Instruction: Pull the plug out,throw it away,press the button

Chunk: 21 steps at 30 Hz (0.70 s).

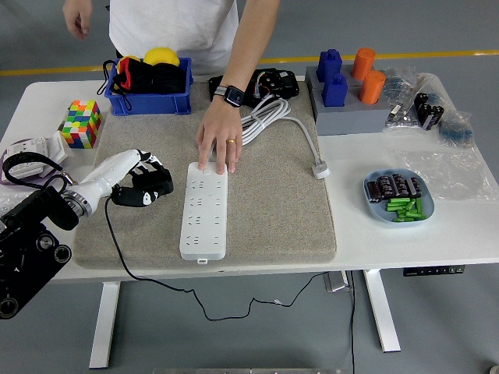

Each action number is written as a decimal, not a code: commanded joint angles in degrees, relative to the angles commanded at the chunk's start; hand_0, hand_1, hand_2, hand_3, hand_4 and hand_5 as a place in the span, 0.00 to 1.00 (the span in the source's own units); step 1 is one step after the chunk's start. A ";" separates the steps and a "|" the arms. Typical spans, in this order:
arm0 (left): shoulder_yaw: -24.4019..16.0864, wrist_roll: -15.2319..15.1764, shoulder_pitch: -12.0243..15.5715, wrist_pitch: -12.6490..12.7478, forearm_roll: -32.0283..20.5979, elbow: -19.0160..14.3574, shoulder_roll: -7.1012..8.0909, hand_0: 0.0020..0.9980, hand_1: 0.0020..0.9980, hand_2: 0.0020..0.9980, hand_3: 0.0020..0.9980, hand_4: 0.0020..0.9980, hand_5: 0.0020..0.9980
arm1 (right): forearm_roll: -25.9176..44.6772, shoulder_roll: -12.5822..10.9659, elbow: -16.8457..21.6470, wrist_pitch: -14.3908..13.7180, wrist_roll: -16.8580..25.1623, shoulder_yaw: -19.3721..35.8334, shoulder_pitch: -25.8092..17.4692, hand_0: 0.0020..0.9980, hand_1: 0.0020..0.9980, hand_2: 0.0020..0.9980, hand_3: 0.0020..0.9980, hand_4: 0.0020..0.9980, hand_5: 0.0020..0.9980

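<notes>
While a person's hand (219, 142) pins the strip (204, 210), the left hand (134, 181) clutches the plug (143, 188).
Plug clear of strip, over the mat (273, 202).

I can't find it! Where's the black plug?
The left hand holds the plug over the mat's left part, just left of the power strip.
</notes>
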 joint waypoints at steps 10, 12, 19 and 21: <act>-0.03 -0.23 0.04 -0.36 -1.45 2.65 -0.30 0.57 0.52 0.56 0.62 0.64 0.00 | 0.02 -0.05 -0.05 -0.01 -0.02 -0.05 -0.13 0.75 0.68 0.67 0.68 0.76 0.67; -0.09 -0.32 0.05 -0.50 -1.57 2.75 -0.32 0.69 0.70 0.69 0.68 0.74 0.00 | 0.03 -0.03 -0.04 -0.01 -0.01 -0.05 -0.11 0.75 0.68 0.67 0.68 0.76 0.67; -0.36 -0.27 0.07 -0.96 -1.47 2.84 -0.43 0.83 0.83 0.82 0.83 0.83 0.00 | 0.07 -0.01 -0.04 0.00 -0.03 -0.25 -0.15 0.75 0.68 0.67 0.68 0.76 0.67; -0.47 -0.27 0.07 -0.99 -1.46 2.84 -0.43 0.83 0.83 0.82 0.83 0.83 0.00 | 0.12 -0.03 -0.02 0.00 -0.01 -0.28 -0.13 0.75 0.68 0.67 0.68 0.76 0.67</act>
